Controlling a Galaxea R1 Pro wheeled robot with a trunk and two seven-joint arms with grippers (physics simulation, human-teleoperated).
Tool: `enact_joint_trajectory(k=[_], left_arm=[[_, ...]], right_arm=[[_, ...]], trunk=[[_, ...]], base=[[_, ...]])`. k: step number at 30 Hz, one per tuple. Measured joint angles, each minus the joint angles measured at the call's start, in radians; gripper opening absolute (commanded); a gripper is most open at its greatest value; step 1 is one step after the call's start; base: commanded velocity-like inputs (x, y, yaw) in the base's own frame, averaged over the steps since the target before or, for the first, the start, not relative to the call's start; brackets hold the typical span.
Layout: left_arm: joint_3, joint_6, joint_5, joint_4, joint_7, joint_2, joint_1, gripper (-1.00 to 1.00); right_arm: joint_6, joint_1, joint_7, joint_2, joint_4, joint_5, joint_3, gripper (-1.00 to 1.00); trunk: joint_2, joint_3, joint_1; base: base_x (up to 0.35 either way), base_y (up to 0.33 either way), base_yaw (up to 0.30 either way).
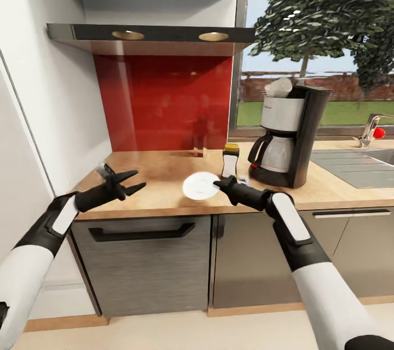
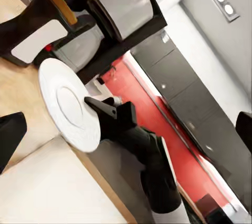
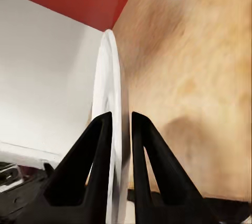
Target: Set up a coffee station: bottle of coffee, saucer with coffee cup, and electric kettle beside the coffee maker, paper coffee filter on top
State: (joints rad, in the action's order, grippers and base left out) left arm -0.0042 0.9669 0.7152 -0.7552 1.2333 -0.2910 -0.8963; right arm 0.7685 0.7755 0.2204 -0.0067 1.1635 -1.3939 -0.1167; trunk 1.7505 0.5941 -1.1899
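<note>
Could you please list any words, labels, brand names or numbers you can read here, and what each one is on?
No text reads in any view.
Bottle of coffee: its front is pale, with nothing that reads as print.
Coffee maker: a faint dark mark at the top of its silver housing, too blurred to read.
Saucer: plain white.

On the surface (image 1: 164, 175), the coffee maker (image 1: 287, 136) stands toward the back, a paper filter (image 1: 279, 87) on top. The bottle (image 1: 230, 160) stands just left of it. The saucer (image 1: 201, 185) lies near the front edge, before the bottle.
</note>
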Motion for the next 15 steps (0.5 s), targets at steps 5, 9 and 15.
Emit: enact_joint_trajectory(k=[5, 9, 15], left_arm=[[-0.076, -0.073, -0.005, -0.002, 0.112, -0.027, 0.126, 1.0], [-0.261, -0.252, -0.005, 0.059, 0.296, -0.093, 0.249, 1.0], [-0.354, -0.584, -0.005, 0.464, 0.334, -0.131, 0.305, 1.0]], right_arm=[[0.017, -0.059, -0.003, -0.025, 0.075, 0.001, -0.002, -1.0], [0.08, -0.12, -0.031, -0.045, 0.137, 0.002, -0.003, -1.0], [0.096, -0.198, -0.144, -0.05, 0.201, 0.107, -0.003, -1.0]], trunk=[[0.0, 0.0, 0.0], [0.0, 0.0, 0.0], [0.0, 0.0, 0.0]], base=[[0.0, 0.0, 0.0], [0.0, 0.0, 0.0], [0.0, 0.0, 0.0]])
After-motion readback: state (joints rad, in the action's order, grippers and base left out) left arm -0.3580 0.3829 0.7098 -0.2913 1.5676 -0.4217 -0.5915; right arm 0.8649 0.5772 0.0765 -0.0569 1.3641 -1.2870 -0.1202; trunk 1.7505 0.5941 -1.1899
